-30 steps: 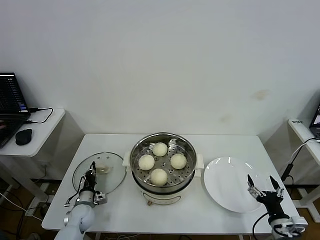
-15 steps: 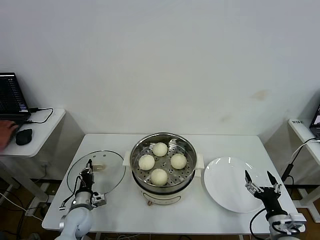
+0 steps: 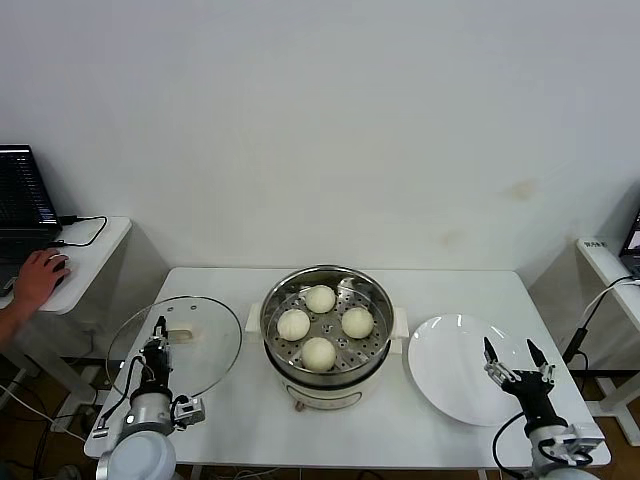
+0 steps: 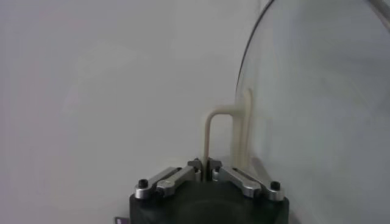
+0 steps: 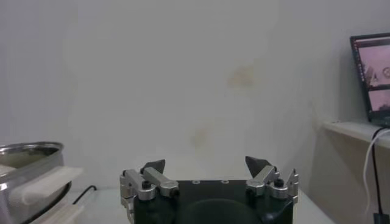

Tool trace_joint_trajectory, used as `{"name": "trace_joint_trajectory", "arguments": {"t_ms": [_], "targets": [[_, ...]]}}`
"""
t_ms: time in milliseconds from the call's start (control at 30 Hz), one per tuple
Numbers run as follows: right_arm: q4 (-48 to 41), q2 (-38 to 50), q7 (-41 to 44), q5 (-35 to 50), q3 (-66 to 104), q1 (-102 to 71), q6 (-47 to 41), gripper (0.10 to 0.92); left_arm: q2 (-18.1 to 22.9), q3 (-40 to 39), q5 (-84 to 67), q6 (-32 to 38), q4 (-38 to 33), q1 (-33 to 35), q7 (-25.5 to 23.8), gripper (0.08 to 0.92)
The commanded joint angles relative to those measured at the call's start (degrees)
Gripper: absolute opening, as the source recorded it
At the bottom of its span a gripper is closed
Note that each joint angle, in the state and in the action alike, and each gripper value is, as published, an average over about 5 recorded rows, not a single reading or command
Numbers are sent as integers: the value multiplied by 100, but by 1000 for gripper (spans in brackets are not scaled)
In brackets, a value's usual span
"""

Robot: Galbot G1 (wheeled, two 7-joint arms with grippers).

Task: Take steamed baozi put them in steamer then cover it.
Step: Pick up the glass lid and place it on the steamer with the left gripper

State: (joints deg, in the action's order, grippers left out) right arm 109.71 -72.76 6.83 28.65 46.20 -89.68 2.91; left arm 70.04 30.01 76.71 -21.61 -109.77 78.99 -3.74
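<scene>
Steamed baozi (image 3: 319, 326), four, cream-white, seated on the perforated tray inside the steamer (image 3: 327, 290), arranged as a diamond, each apart from its neighbours. Steamer at the middle of the white table (image 3: 450, 285), uncovered, cream side handle (image 5: 46, 182) visible in the right wrist view. Cover (image 3: 205, 345), clear glass with metal rim, raised off the table to the left of the steamer and tilted, near edge overlapping the table's left border in the head view. Cream handle (image 4: 222, 137) of the cover clamped between the closed jaws of the left gripper (image 3: 156, 350); in the left wrist view, glass disc (image 4: 317, 109) standing edge-on beside the handle. Right gripper (image 3: 512, 362) parked in the air at the table's front right, over the near edge of the white plate (image 3: 445, 365), fingers (image 5: 259, 164) spread wide, holding nothing. Plate bare, lying just right of the steamer. Side desk (image 3: 85, 255) at far left, with a laptop (image 3: 22, 200), a cable and a person's hand (image 3: 38, 280) resting on it.
</scene>
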Motion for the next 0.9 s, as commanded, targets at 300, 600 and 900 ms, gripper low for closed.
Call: {"name": "trace_joint_trajectory", "arguments": {"t_ms": [300, 600, 900], "targets": [[-168, -231, 10, -102, -46, 225, 16, 823, -10, -711, 851, -1168, -2152, -314, -1272, 133], [-187, -473, 8, -313, -54, 281, -27, 823, 578, -1916, 1161, -1179, -1663, -904, -1204, 133], [-212, -635, 17, -481, 44, 231, -21, 823, 1387, -2689, 1645, -1193, -619, -1571, -1313, 133]]}}
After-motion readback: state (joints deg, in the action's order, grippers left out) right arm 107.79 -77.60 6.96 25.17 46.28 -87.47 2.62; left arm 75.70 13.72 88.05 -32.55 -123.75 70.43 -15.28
